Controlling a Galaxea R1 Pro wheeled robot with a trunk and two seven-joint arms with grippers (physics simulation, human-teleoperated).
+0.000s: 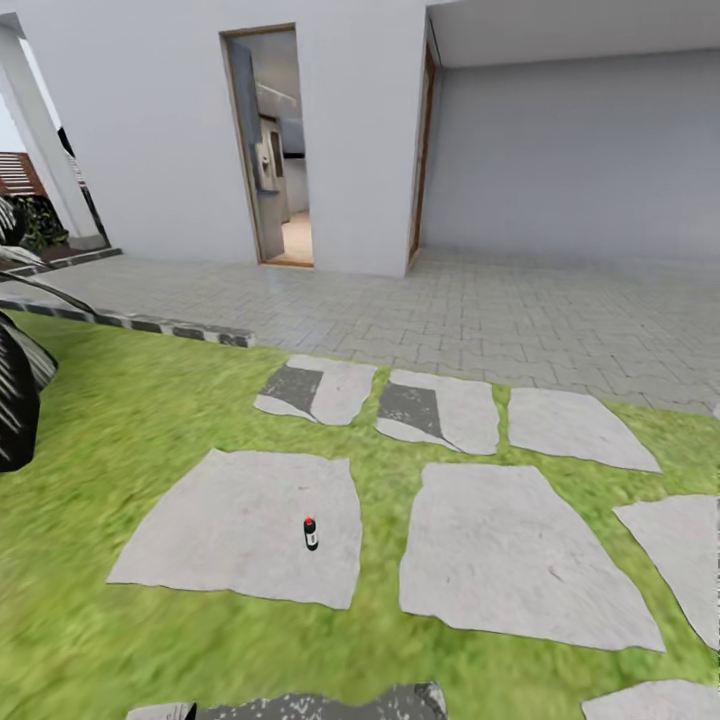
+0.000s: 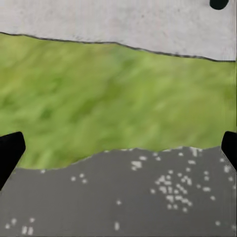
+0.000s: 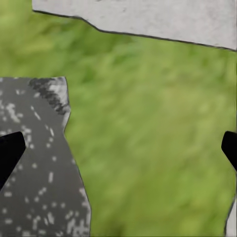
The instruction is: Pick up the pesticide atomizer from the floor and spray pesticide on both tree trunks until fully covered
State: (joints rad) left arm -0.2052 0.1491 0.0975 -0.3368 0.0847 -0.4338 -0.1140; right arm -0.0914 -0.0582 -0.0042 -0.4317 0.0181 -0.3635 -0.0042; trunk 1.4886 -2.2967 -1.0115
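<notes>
Standing upright on a pale stepping stone [image 1: 240, 525] ahead and a little to the left in the head view: the pesticide atomizer [image 1: 311, 533], small, dark-bodied, red-capped, with green grass floor [image 1: 130, 420] all round the slab. Beyond it, more stepping stones, then grey paving [image 1: 480, 310] and a white house wall with an open doorway [image 1: 272, 150]. At the far left edge, dark foliage [image 1: 18, 400] leaning into the picture; not one of the task's bare-trunked trees.

Hanging over grass and a dark speckled stone in the left wrist view: the left claw [image 2: 118, 148], fingertips parted wide at either edge, gripping nothing. Likewise the right claw [image 3: 118, 148], spread wide and empty above grass beside a dark stone.

Judging the step in hand: still approaching, pickup not yet begun. Best done by rolling the base closer until the atomizer is sitting well within reach, squaring up so the bottle is standing centred before one arm. Then lowering the trunk, bringing a claw in level from the side, keeping the fingers wide until either side of the body below the cap. Closing gently, since such a slim, upright bottle is probably tipping easily on a nudge.
</notes>
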